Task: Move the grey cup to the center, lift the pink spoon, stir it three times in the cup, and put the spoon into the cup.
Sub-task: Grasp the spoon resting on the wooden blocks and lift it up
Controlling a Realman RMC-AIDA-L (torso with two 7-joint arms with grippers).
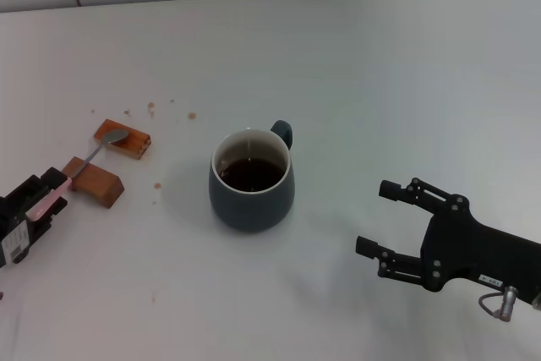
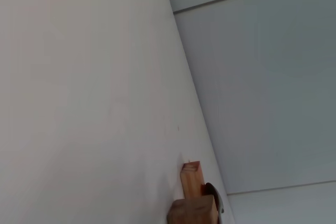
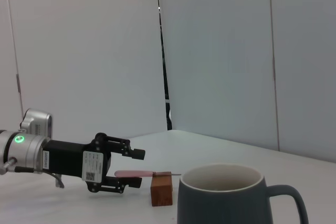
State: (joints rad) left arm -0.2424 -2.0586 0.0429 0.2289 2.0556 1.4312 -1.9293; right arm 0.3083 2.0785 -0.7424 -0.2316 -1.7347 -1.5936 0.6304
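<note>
The mug [image 1: 251, 180] sits mid-table, dark drink inside, handle turned away from the robot, so the centring step looks done. Now it's all about the spoon [image 1: 78, 166]! It lies well to the left of the mug, bowl resting on the farther wooden block [image 1: 123, 139], neck crossing the nearer block [image 1: 95, 181], pink handle sticking out towards the robot. The left claw [image 1: 46, 196] is right on that handle, its jaws either side of the pink end. From the right wrist view the fingers [image 3: 131, 167] bracket the handle above and below, with a gap showing, so I'd call them apart, not yet clamped. The right claw [image 1: 377, 219] hovers to the right of the mug, jaws spread wide, holding nothing. So: the spoon is not yet in hand. Next move, I reckon, is to squeeze onto the handle, lift clear of both blocks, then swing over the mug.
</note>
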